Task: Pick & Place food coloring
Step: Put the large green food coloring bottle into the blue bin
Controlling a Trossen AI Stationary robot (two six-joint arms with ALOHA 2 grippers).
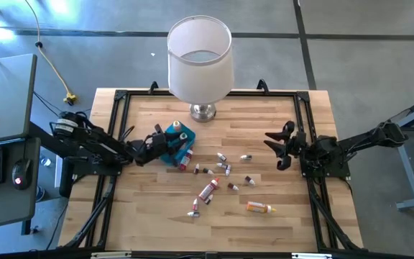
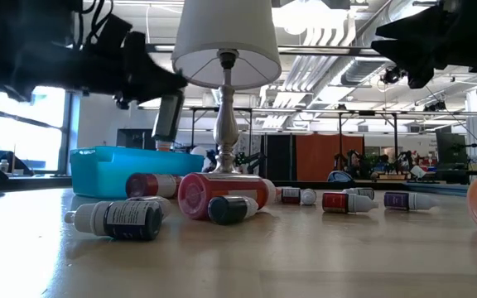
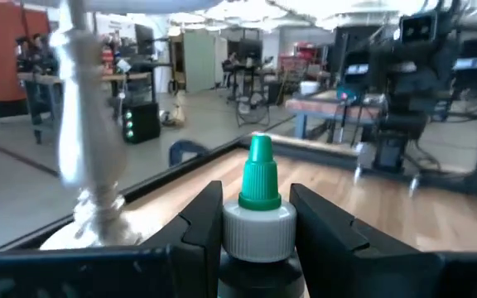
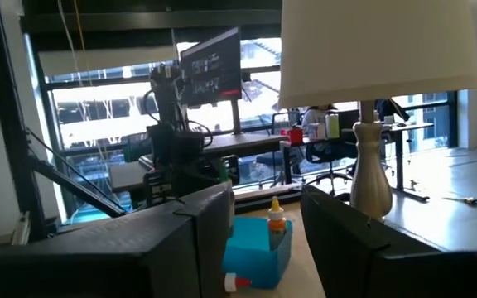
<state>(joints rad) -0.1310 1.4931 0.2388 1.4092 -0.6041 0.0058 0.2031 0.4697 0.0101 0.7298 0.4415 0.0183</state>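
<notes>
Left gripper [image 3: 259, 228] clamped on green-capped bottle [image 3: 259, 207], held above blue tray [image 1: 172, 146]; lamp [image 1: 200, 61] just beyond. Orange-tipped bottle [image 4: 277, 217] standing upright in tray. Right gripper [image 1: 277, 147] raised at right side of table [image 1: 293, 223], fingers apart, nothing between them. Loose bottles [image 1: 225, 169] scattered on wood between both grippers; orange one [image 1: 259, 208] nearer right arm, red one [image 2: 222, 194] lying on its side.

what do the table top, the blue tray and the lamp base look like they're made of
Table top: light wood planks with visible grain, satin sheen. Blue tray: probably plastic, smooth, slightly translucent. Lamp base: looks like polished metal, silvery and reflective.
</notes>
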